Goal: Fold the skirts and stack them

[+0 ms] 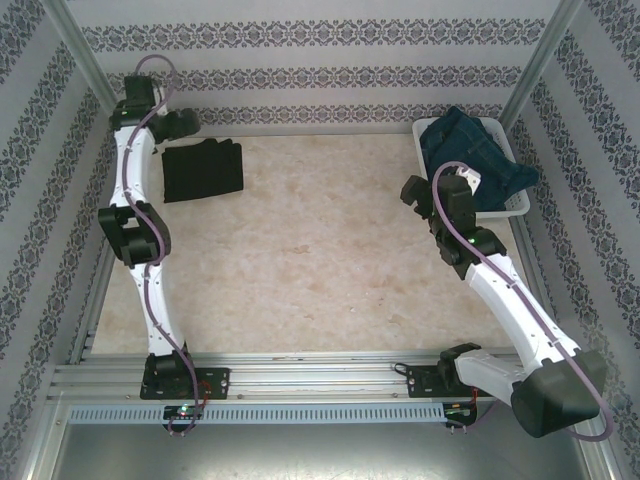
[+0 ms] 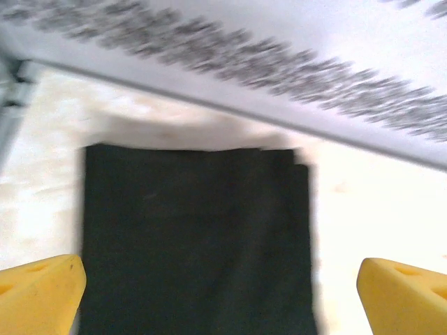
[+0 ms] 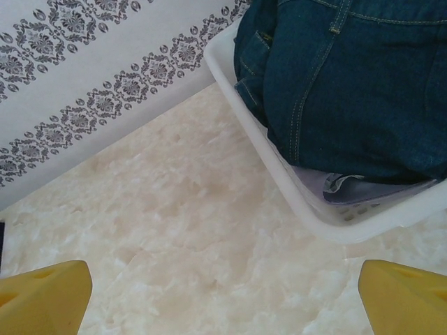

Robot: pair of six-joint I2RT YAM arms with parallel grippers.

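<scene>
The skirts are seen in two places. A black skirt (image 1: 203, 170) is laid folded flat on the surface (image 1: 320, 270) at its far left corner, near the patterned wall. Its long side is set roughly left to right, slightly askew, and layered edges are visible at its far right corner in the left wrist view. A dark blue denim skirt (image 1: 475, 150) is heaped in a white basket (image 1: 430, 128) at the far right corner, with its stitched seams turned upward and a lavender-grey cloth (image 3: 349, 188) pressed beneath it against the basket wall.

The left pincer (image 2: 223, 293) is held wide apart above the far part of the black skirt; nothing is gripped or touched. The right pincer (image 3: 223, 293) is likewise spread wide and empty, poised over bare surface just beside the basket.

The left arm is stretched along the left edge, bent at the elbow. The right arm is angled from its base toward the basket.
</scene>
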